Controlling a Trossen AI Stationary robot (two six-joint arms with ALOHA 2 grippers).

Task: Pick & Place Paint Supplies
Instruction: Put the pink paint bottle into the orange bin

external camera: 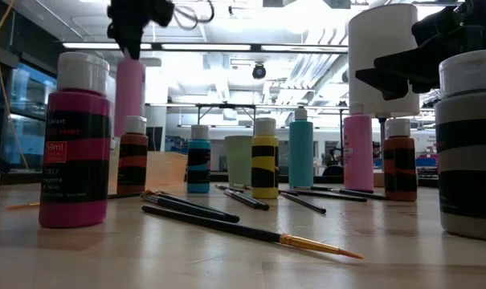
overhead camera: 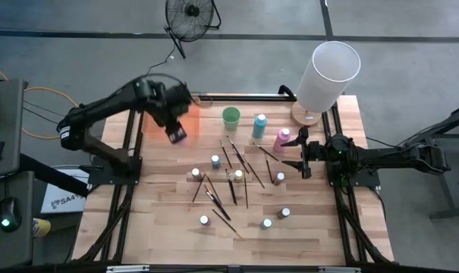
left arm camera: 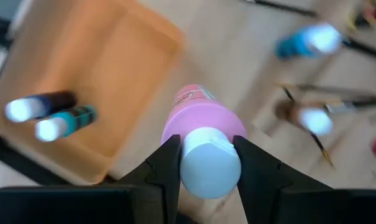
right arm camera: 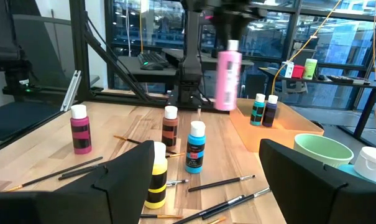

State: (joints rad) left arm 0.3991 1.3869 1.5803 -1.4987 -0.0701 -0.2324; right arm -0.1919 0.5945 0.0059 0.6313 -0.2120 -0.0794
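My left gripper (overhead camera: 173, 126) is over the near edge of the orange tray (overhead camera: 191, 115), shut on a tall pink bottle (external camera: 130, 88) with a pale cap. Two small bottles (left arm camera: 48, 115) stand in the tray. My right gripper (overhead camera: 304, 160) waits open at the table's right side, next to another pink bottle (overhead camera: 282, 137); it touches nothing. A tall blue bottle (overhead camera: 259, 125) stands beside the green cup (overhead camera: 231, 116). Several dark-handled brushes (overhead camera: 231, 180) lie flat at mid-table among small pale-capped bottles (overhead camera: 215, 161). My left gripper pinches the tall pink bottle at its pale cap (left arm camera: 207, 163), one finger (left arm camera: 166, 168) on each side. The fingers come from above, pointing down. The bottle hangs below them, nearly upright and lifted clear of the table and the tray.
A big white cylinder (overhead camera: 329, 72) stands at the far right corner of the table. More small bottles (overhead camera: 266, 223) stand toward the near edge. A fan (overhead camera: 191, 15) sits on the floor beyond the far edge. Bare wood lies at the table's near left (overhead camera: 149, 220).
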